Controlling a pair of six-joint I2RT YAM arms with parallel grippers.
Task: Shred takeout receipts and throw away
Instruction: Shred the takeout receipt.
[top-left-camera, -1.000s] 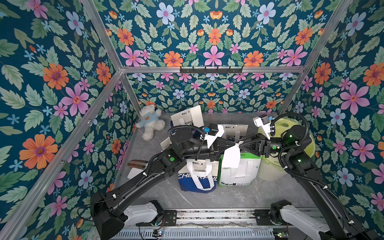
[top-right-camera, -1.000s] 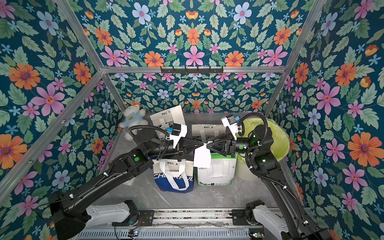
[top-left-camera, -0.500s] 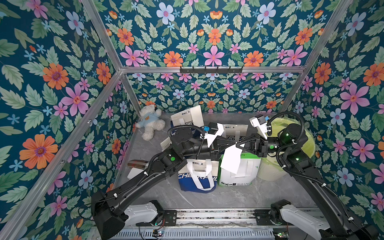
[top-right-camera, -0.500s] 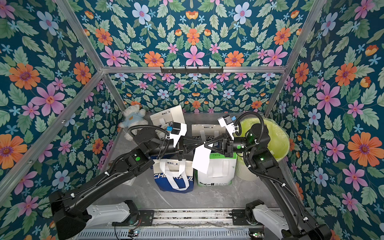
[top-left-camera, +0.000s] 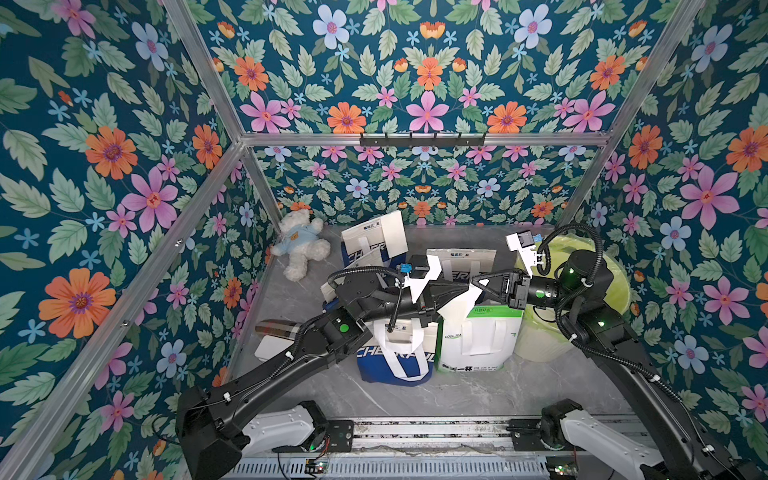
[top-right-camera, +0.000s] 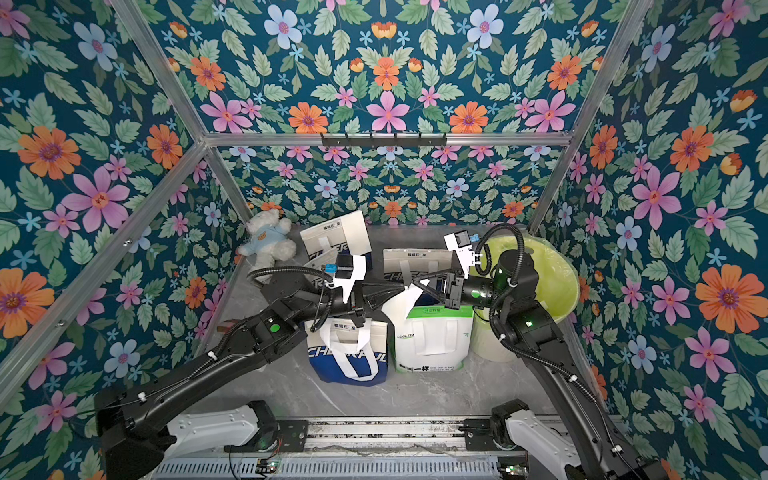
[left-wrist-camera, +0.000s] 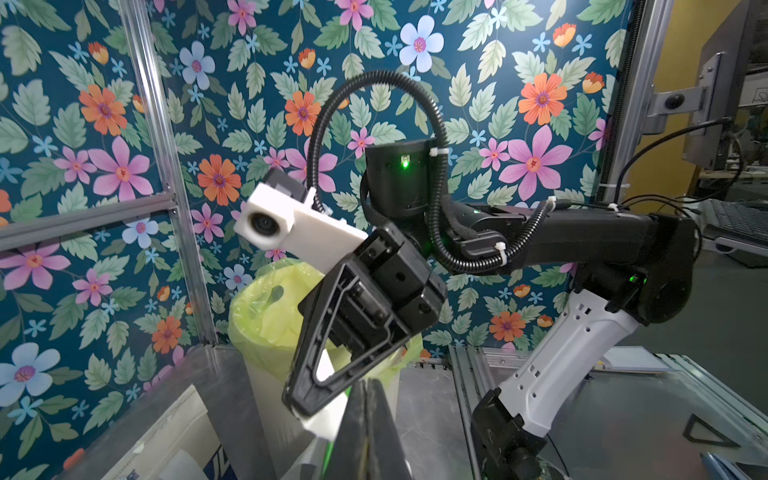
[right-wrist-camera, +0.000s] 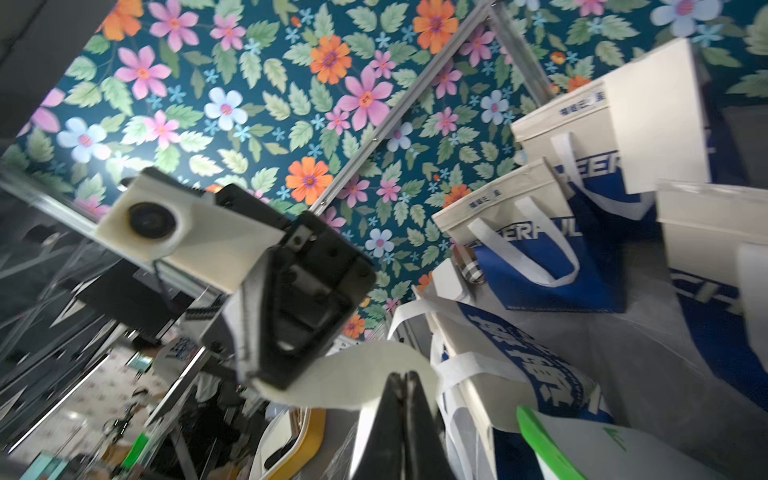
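As the left gripper (top-left-camera: 461, 294) and right gripper (top-left-camera: 478, 284) both clamp it, the receipt (top-left-camera: 455, 316) hangs between their tips.

At three o'clock the right arm (top-left-camera: 623, 345) is covering the bin's (top-left-camera: 540, 343) rim; at nine, the left arm (top-left-camera: 291, 361) is hiding a striped cylinder's (top-left-camera: 276, 328) end.

Even, bright light throughout; right wrist view blurred, edges bowed.
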